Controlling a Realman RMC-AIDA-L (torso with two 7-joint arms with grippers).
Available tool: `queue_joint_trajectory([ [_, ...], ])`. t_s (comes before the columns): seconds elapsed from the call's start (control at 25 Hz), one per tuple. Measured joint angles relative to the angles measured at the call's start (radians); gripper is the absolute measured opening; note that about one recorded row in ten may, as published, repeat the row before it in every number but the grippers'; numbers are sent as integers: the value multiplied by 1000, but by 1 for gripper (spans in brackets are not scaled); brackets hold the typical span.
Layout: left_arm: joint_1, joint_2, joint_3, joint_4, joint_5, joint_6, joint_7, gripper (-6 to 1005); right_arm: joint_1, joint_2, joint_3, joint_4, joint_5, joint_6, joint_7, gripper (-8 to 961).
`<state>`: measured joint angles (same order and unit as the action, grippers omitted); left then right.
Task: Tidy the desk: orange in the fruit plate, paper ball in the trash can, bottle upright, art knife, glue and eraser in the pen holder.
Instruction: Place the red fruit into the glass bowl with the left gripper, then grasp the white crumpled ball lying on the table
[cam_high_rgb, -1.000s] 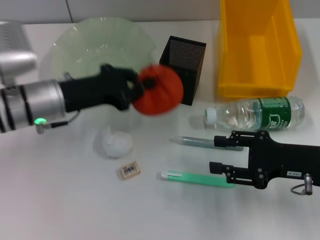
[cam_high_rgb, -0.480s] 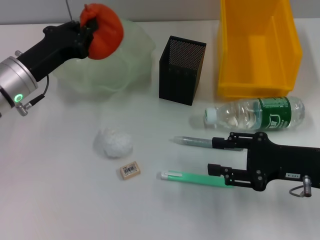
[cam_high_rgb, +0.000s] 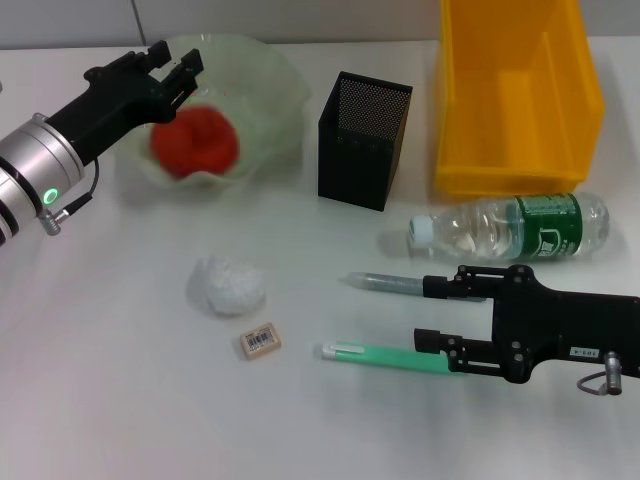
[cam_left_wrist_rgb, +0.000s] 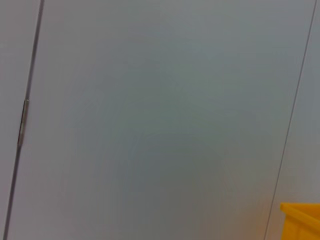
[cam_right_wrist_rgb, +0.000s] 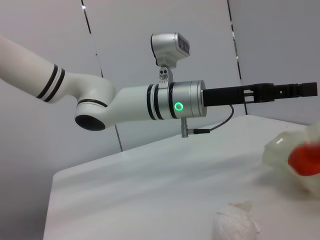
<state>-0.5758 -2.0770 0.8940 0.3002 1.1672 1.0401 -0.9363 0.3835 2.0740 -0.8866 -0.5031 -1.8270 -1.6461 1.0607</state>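
Note:
The orange (cam_high_rgb: 195, 142) lies inside the pale-green fruit plate (cam_high_rgb: 272, 82) at the desk's far left. My left gripper (cam_high_rgb: 170, 63) hovers open just above it, holding nothing. The right wrist view shows that left gripper (cam_right_wrist_rgb: 296, 90) over the orange (cam_right_wrist_rgb: 305, 159). The bottle (cam_high_rgb: 512, 226) lies on its side in front of the trash can (cam_high_rgb: 515, 95). The paper ball (cam_high_rgb: 227, 286) and eraser (cam_high_rgb: 260, 341) rest near the middle. My right gripper (cam_high_rgb: 436, 312) stands open between a grey pen-shaped tool (cam_high_rgb: 392, 284) and a green stick (cam_high_rgb: 385, 356); I cannot tell which is the art knife or glue.
The black mesh pen holder (cam_high_rgb: 363, 140) stands between the fruit plate and the yellow trash can. The left wrist view shows only a grey wall and a corner of the trash can (cam_left_wrist_rgb: 301, 220).
My left gripper carried the orange back to the fruit plate and opened; the orange dropped into the plate. The right arm has barely moved.

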Motion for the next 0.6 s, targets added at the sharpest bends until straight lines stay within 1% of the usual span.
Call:
queue_joint_trajectory([
  [0.2, 9, 2, -2, 0, -9, 46, -10, 366, 0, 0, 1, 0, 0, 0, 0, 632],
  [0.24, 32, 10, 5, 14, -8, 142, -47, 387, 0, -1, 2, 0, 0, 0, -1, 632],
  [0.32, 44, 14, 13, 26, 1, 188, -69, 625, 0, -2, 2, -1, 0, 1, -1, 632],
  [0.36, 56, 19, 22, 39, 15, 238, -91, 659, 0, -3, 2, -1, 0, 2, -1, 632],
  [0.4, 56, 19, 22, 39, 15, 238, -91, 694, 0, -3, 2, -1, 0, 2, -1, 632],
  [0.44, 104, 40, 58, 94, 82, 383, -147, 728, 1, -4, 2, -1, 0, 4, -1, 632],
  [0.48, 124, 50, 66, 119, 123, 432, -163, 763, 2, -5, 2, -1, 0, 5, -1, 632],
  [0.52, 136, 56, 71, 134, 153, 465, -176, 797, 2, -5, 2, -1, 0, 5, -1, 632],
  [0.56, 136, 56, 71, 134, 153, 465, -176, 805, 4, -6, 2, -2, 0, 7, -1, 632],
  [0.6, 151, 67, 71, 157, 222, 508, -203, 813, 4, -6, 2, -2, 0, 7, -1, 632],
])
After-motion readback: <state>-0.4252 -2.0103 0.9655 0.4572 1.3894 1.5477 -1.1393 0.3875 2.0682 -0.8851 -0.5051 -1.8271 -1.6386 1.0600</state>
